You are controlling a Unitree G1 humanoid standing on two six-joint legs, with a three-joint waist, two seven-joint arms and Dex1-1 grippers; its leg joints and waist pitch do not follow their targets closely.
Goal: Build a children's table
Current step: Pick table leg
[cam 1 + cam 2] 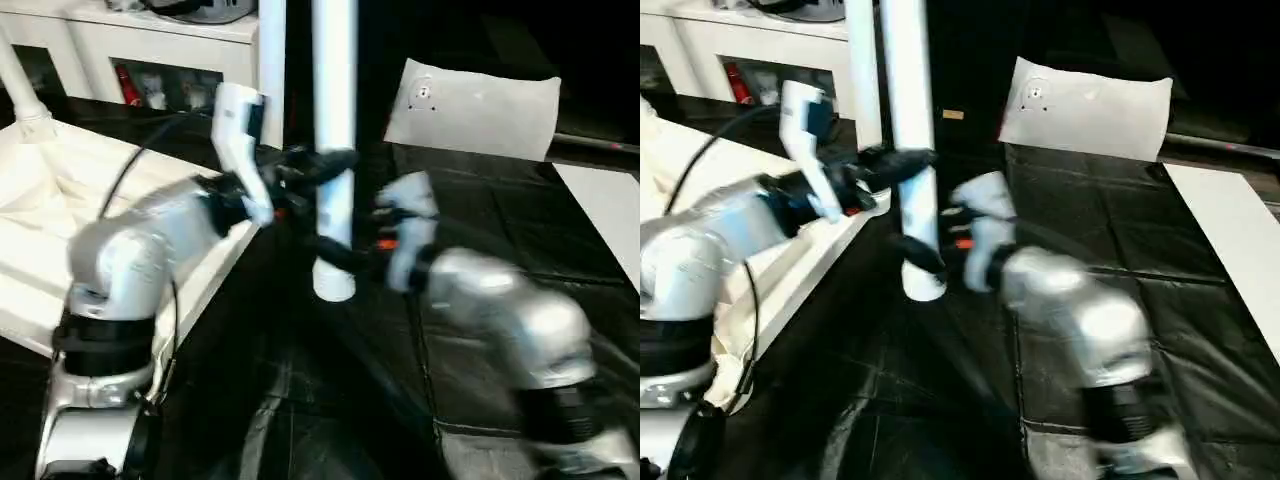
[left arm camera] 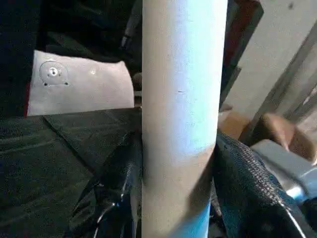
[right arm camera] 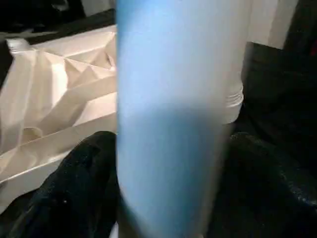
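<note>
L tool grips upright leg; R tool straddles it, grip unclear.

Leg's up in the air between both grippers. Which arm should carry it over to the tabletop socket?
Left, probably. The left gripper is clamped on the leg, and the tabletop lies on that arm's side. The right gripper sits lower near the leg's end, farther from the tabletop, and its grip looks less certain.
</note>
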